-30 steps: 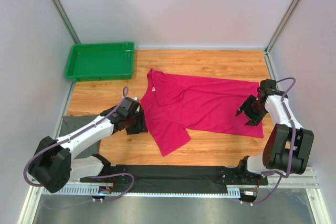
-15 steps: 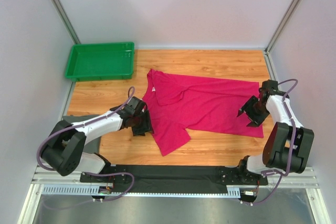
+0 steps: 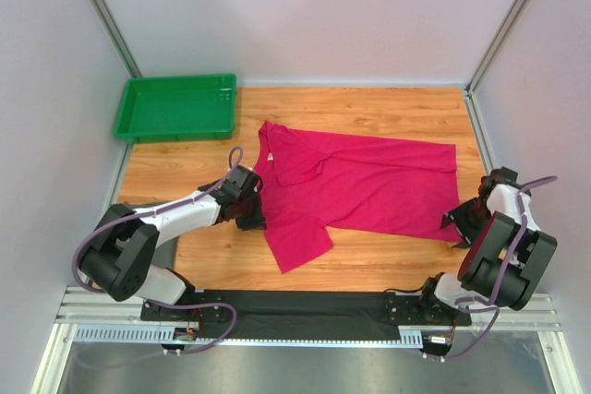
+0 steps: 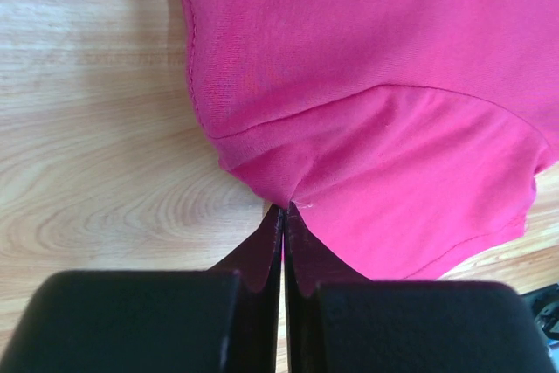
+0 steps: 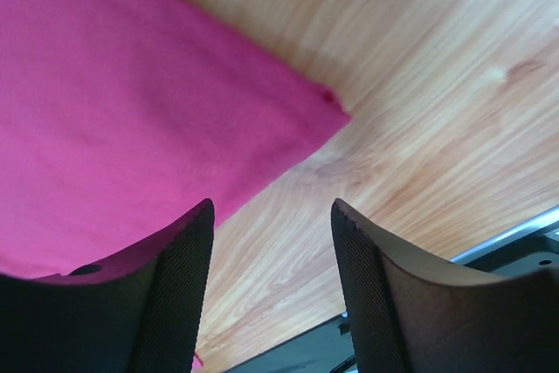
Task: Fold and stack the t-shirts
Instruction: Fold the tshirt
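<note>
One magenta-pink t-shirt (image 3: 360,182) lies spread across the wooden table, neck to the left and hem to the right, with a sleeve pointing toward the near edge. My left gripper (image 3: 254,212) is shut on the t-shirt's left edge, where the sleeve meets the body. In the left wrist view the fabric (image 4: 367,85) puckers into the closed tips of the left gripper (image 4: 285,209). My right gripper (image 3: 459,221) stands open at the shirt's near right hem corner. In the right wrist view that corner (image 5: 323,111) lies beyond the open right gripper (image 5: 272,203), with bare wood between the fingers.
A green plastic tray (image 3: 175,106) sits at the far left corner of the table. A black mat (image 3: 305,302) lies along the near edge between the arm bases. White walls enclose the table on three sides.
My left gripper slid in to the shirt's left edge and shut on the fabric. My right gripper moved right and nearer, to the near right hem corner, and stayed open.
</note>
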Controlling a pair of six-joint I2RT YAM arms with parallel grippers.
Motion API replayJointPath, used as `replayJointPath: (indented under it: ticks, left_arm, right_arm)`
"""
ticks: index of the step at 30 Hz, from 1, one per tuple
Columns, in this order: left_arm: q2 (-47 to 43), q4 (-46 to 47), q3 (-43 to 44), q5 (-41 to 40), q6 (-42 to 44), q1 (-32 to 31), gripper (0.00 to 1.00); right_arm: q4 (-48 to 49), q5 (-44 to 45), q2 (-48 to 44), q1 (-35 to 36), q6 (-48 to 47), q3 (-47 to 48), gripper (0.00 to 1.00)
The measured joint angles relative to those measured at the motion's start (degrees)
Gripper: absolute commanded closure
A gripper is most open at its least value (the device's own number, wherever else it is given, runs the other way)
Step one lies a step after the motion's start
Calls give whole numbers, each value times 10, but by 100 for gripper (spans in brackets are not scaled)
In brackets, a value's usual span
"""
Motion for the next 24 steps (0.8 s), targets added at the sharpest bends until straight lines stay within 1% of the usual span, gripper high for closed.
replayJointPath:
  ticks: [5, 8, 12, 17, 20, 24]
  left_arm:
    - [-30, 1, -7, -5, 11, 0, 100]
    - [-41, 1, -12, -5, 17, 0, 100]
    - [-42, 2, -13, 0, 20, 0, 100]
    - [-42, -1, -13, 10, 22, 0, 100]
    - [-43, -8, -13, 11, 22, 0, 100]
    - [-56, -17, -13, 14, 21, 0, 100]
  right_arm:
    - [3, 2, 0, -49, 0, -2, 52]
    - [11, 5, 0, -68, 0, -13, 53]
    - [13, 21, 0, -75, 2, -24, 53]
    - [22, 49, -17, -75, 5, -31, 49]
    - [33, 62, -38, -75, 5, -34, 49]
    - [50, 66, -40, -75, 7, -34, 49]
